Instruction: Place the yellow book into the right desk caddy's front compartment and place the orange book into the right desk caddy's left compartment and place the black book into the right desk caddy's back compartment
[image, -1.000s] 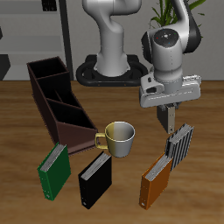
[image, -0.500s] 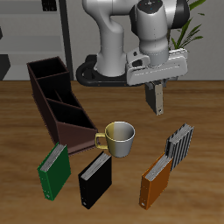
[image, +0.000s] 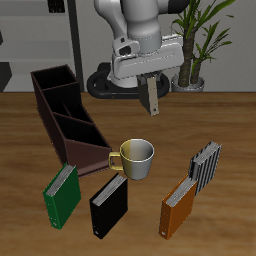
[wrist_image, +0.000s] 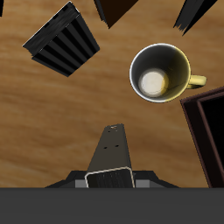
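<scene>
My gripper (image: 150, 84) hangs high over the middle of the table, shut on the thin yellow book (image: 153, 100), which hangs edge-on below it. In the wrist view the yellow book (wrist_image: 112, 156) shows as a dark slab with a pale end. The right desk caddy (image: 62, 108), a long maroon box with partitions, stands off to the side, apart from the gripper; its corner (wrist_image: 206, 131) shows in the wrist view. The orange book (image: 178, 207) and the black book (image: 108, 205) stand near the table's front edge.
A yellow-and-white mug (image: 134, 158) stands almost under the gripper, also in the wrist view (wrist_image: 161, 73). A black-and-white striped book (image: 205, 166) stands behind the orange book. A green book (image: 62, 193) stands in front of the caddy's low end.
My gripper has risen and moved with the yellow book from beside the striped book toward the table's middle and back, closer to the caddy's side.
</scene>
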